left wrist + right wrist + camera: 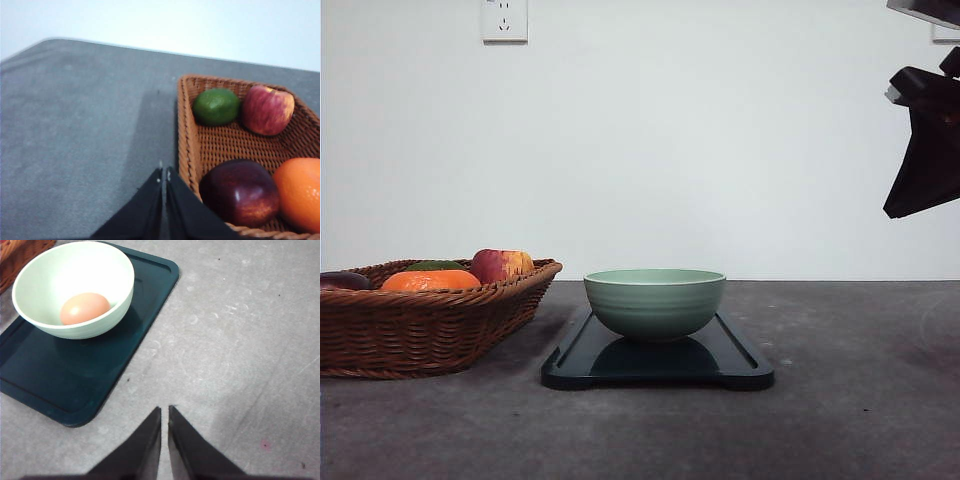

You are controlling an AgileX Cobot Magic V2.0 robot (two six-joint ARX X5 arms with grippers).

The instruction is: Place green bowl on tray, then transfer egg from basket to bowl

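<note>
The egg [85,308] sits in the green bowl [655,302] on the tray [740,362]. Both claws, left gripper [164,176] and right gripper [164,412], are pinched closed and empty, so keep them high and away.

Plain white wall [650,150] behind, matte and bare apart from a white power socket [504,20] high at left and the edge of a second white fitting [945,33] at upper right. Below it, dark grey table [840,420] with a mottled, stone-like surface, faintly scuffed and speckled, meeting the wall in a straight horizontal line. Seen from the left wrist view, rounded far corner of the table [47,41] against the pale wall. Even, soft indoor light; diffuse shadows on the grey surface, one long dim band [145,135] across it.
</note>
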